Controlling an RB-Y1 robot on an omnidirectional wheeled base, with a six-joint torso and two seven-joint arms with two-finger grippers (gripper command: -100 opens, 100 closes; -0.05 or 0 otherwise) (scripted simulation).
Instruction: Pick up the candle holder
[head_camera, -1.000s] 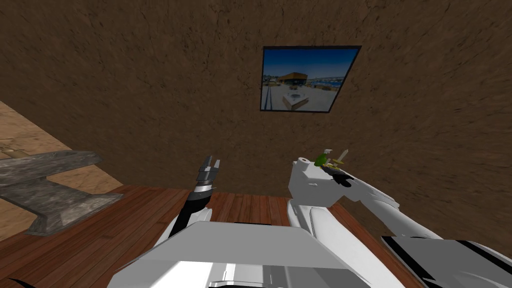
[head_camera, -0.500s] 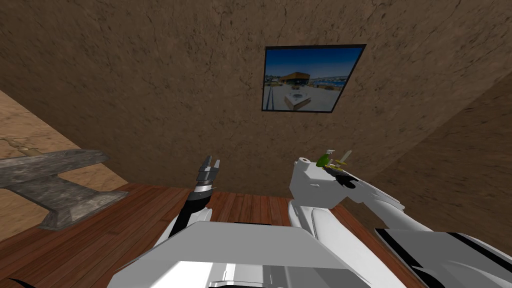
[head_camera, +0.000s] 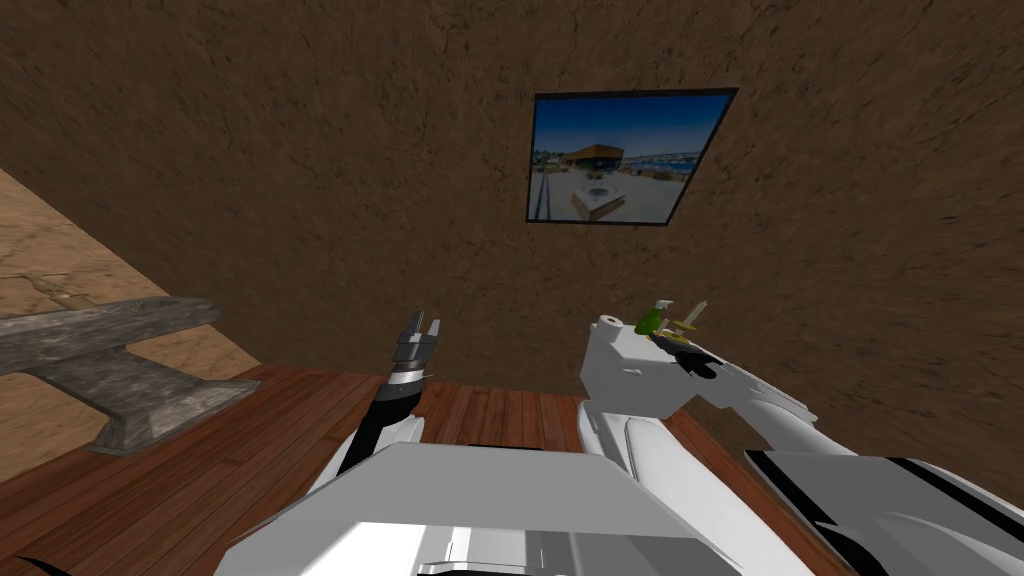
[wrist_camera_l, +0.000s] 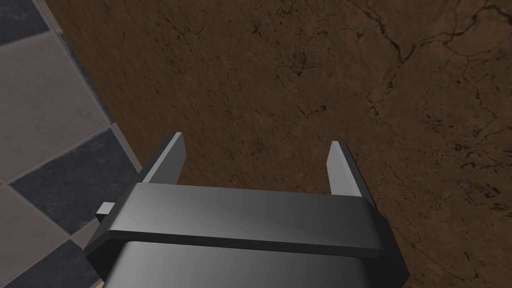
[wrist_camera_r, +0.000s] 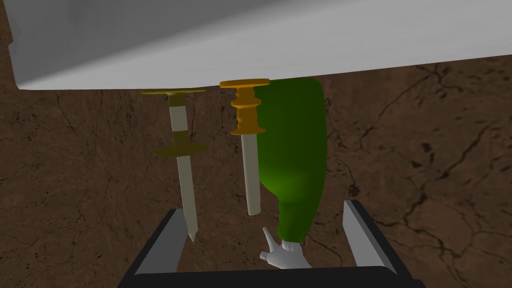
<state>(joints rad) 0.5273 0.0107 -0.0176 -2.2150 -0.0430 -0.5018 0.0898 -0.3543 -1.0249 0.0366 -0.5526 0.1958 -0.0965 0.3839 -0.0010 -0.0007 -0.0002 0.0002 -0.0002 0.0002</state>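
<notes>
Rough brown wall (head_camera: 250, 180) forms the background, with a framed picture (head_camera: 625, 155) of blue sky and a building hung on it. Below it is a reddish wooden floor (head_camera: 200, 470), and a grey stone-like slab (head_camera: 110, 370) sits off to the robot's left. The robot's right arm is stretched forward, and its right gripper (wrist_camera_r: 262, 207) is open, the two fingers spread wide and clamping nothing. Beyond the fingers, in line with the gap between them, three small things have their bases against a flat white surface (wrist_camera_r: 250, 40). One is an olive candle holder (wrist_camera_r: 179, 122) bearing a thin pale taper. Next is a gold candle holder (wrist_camera_r: 247, 107) bearing a thicker pale candle. Just beside the gold one is a green bottle (wrist_camera_r: 300, 160) with a white spray top. The two holders stand a little apart, and which one the task means cannot be told. The left gripper (head_camera: 422, 325) is held up in front of the chest near the wall, fingers apart and holding nothing.
</notes>
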